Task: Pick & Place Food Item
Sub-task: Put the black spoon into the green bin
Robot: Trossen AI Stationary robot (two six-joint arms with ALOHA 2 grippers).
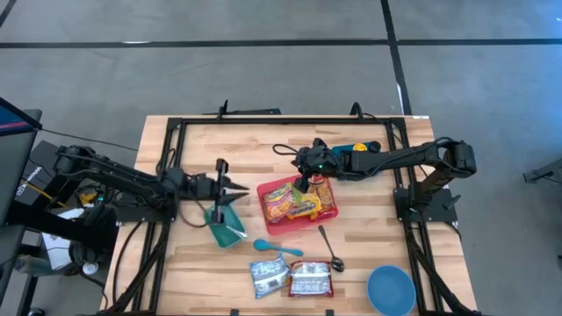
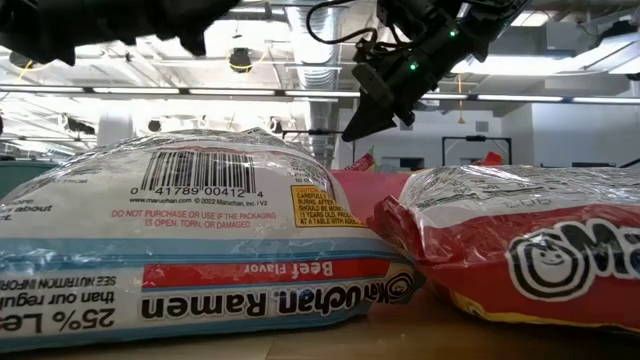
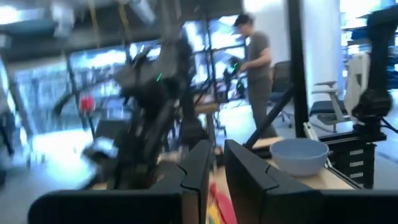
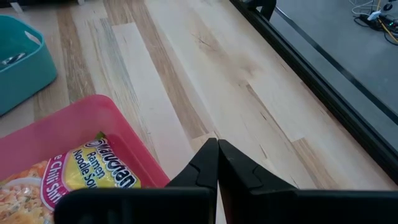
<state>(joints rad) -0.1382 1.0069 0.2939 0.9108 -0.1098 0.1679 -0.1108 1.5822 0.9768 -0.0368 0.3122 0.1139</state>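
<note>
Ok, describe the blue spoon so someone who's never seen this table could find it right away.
Start at the red tray in the middle of the wooden table. Just in front of it, toward the two ramen packets, lies the blue spoon. The other spoon nearby is metal; this one is light blue plastic.

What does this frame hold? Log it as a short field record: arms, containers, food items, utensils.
left gripper: above the teal bin, fingers nearly together, nothing visibly held
right gripper: shut, empty, over the far edge of the red tray
red tray contents: ramen packets
loose food: two ramen packets at the table's near edge
utensils: blue spoon and metal spoon on the table
blue bowl: near right corner, looks empty
person: standing in the room behind, left wrist view
</note>
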